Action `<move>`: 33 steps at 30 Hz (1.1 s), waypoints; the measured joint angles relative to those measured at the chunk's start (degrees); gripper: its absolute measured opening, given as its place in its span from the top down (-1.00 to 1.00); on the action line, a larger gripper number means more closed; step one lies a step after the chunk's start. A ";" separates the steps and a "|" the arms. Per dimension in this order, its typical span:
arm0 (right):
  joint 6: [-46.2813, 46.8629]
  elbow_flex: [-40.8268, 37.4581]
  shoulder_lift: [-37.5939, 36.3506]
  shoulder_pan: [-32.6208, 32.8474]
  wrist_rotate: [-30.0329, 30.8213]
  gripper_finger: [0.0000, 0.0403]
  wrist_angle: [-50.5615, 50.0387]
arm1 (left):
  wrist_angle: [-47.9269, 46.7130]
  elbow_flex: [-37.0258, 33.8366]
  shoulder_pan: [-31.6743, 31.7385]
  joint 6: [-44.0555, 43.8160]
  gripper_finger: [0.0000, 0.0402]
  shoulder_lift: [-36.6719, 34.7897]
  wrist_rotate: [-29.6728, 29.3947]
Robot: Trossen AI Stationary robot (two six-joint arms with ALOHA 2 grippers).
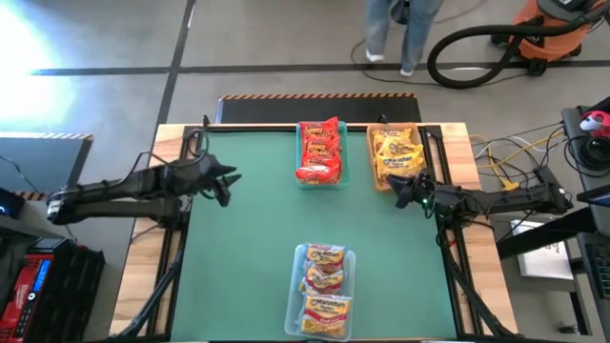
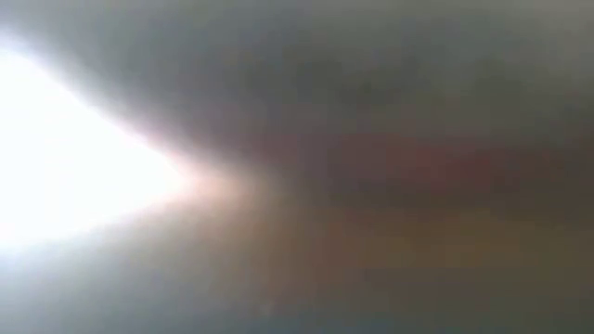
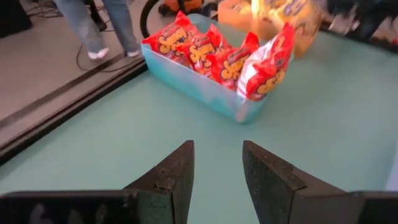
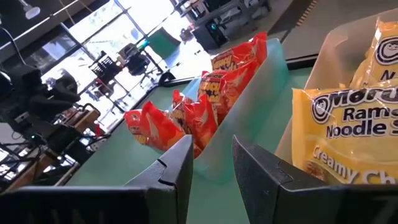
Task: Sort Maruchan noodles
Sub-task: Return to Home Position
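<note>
Red Maruchan noodles packets point(image 1: 319, 152) stand packed in a teal bin point(image 3: 199, 87) at the table's far middle. Yellow packets point(image 1: 396, 152) fill a tan bin point(image 4: 329, 37) just right of it. Yellow-orange packets point(image 1: 324, 291) lie in a clear bin point(image 1: 297, 286) at the near middle. My left gripper point(image 1: 229, 181) hovers open over the table, left of the teal bin, with nothing between its fingers point(image 3: 217, 149). My right gripper point(image 1: 405, 188) is mostly shut and bare at the near end of the tan bin point(image 4: 211, 146).
The green table top point(image 1: 257, 229) has a wooden border point(image 1: 172, 133), and a black-and-yellow striped strip edges a floor mat beyond it. A person's legs point(image 1: 396, 33) and a vacuum hose point(image 1: 477, 48) show beyond it. Cables point(image 1: 515, 162) lie at the right. The low view shows only glare.
</note>
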 joint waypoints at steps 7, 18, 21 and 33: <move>0.18 0.00 0.00 0.00 0.03 0.49 -0.04 | 2.18 -5.41 0.26 -3.29 0.41 -7.35 3.81; 0.30 -0.02 0.02 0.00 -0.40 0.49 -0.01 | 15.34 -19.84 0.26 -9.37 0.41 -16.98 9.07; 0.32 -0.02 0.02 0.00 -0.40 0.49 -0.01 | 22.79 -24.24 0.26 -11.22 0.41 -18.31 10.56; 0.32 -0.07 0.02 0.00 -0.40 0.49 0.01 | 30.99 -29.48 0.25 -10.69 0.41 -19.75 10.61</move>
